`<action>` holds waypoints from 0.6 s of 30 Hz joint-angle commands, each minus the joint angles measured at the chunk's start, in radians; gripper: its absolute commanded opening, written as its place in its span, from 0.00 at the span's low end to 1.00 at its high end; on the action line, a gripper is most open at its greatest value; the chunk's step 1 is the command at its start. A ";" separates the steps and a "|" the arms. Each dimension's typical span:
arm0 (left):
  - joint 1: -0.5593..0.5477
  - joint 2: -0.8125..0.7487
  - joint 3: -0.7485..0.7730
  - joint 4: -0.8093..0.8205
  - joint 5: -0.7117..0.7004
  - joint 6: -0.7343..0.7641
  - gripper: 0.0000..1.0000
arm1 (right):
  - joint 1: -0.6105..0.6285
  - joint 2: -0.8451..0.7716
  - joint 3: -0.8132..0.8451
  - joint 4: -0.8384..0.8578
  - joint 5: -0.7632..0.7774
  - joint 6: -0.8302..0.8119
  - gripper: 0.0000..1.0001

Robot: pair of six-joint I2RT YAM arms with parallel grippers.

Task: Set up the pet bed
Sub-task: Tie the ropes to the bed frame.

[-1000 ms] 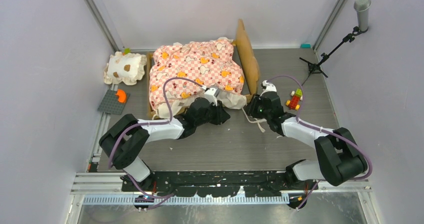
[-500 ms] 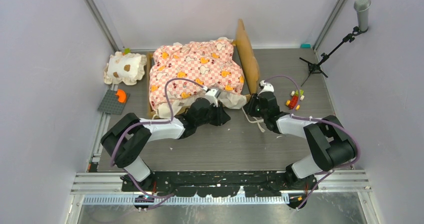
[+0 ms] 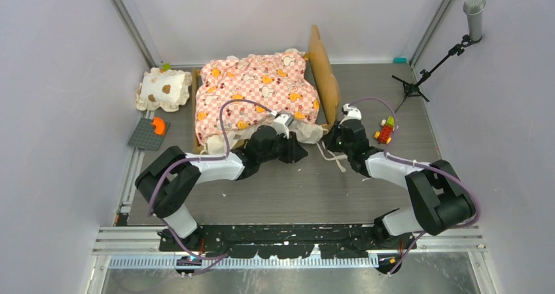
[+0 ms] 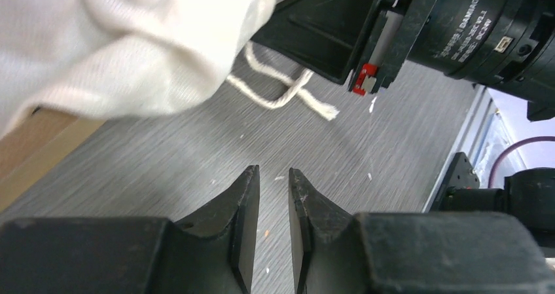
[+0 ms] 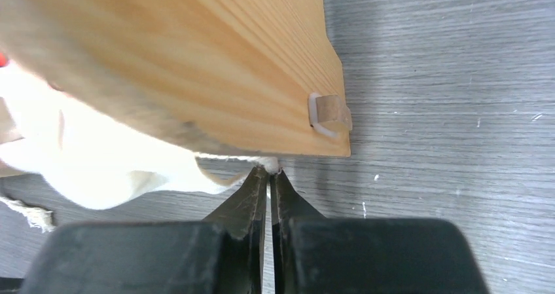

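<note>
The pet bed stands at the back middle, its pink checkered mattress rumpled on the frame and its wooden headboard on the right. Cream fabric spills over the near right corner. A white cord trails from it across the table. My right gripper is at the headboard's lower corner, jaws pressed together on a tuft of that cord. My left gripper hovers just over the table beside the fabric, slightly open with nothing between its fingers.
A cream spotted pillow lies left of the bed, with a grey plate bearing an orange piece in front of it. A small colourful toy sits right of my right arm. A microphone stand is at the back right.
My right gripper's jaws have closed at the headboard corner. The left arm has edged slightly right toward the cream fabric.
</note>
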 commanded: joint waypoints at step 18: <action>-0.031 0.240 0.156 0.358 0.275 0.183 0.35 | 0.003 -0.180 0.039 -0.225 -0.029 0.013 0.01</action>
